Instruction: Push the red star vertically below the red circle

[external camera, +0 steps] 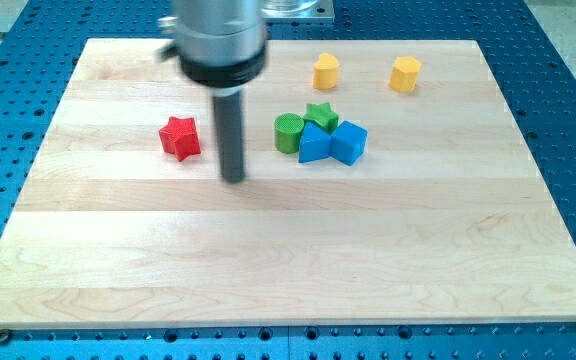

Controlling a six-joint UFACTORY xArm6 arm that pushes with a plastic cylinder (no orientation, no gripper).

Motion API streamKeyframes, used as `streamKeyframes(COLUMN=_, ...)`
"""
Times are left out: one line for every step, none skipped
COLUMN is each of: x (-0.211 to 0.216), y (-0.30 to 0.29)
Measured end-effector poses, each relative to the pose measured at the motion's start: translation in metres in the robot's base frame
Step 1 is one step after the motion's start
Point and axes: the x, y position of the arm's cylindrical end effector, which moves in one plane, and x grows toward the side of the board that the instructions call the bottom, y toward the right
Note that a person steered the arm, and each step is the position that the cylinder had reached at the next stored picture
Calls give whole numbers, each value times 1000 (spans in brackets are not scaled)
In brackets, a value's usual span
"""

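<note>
Camera view: wooden board on blue perforated bench. Red star left of board centre, nearer far edge. Rod's tip just right of star and slightly toward near edge, not touching. No gripper on rod, so nothing held.

Cluster right of tip: green cylinder, green star, two blue blocks, touching. Two yellow blocks near far edge. Red circle not visible.

star block just left of my tip; clustered blocks to the right
</note>
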Motion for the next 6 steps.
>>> streamKeyframes(x=5, y=-65)
streamKeyframes(x=-28, y=-48)
streamKeyframes(x=-75, y=5)
streamKeyframes(x=-131, y=27)
streamKeyframes(x=-148, y=40)
streamKeyframes(x=-94, y=51)
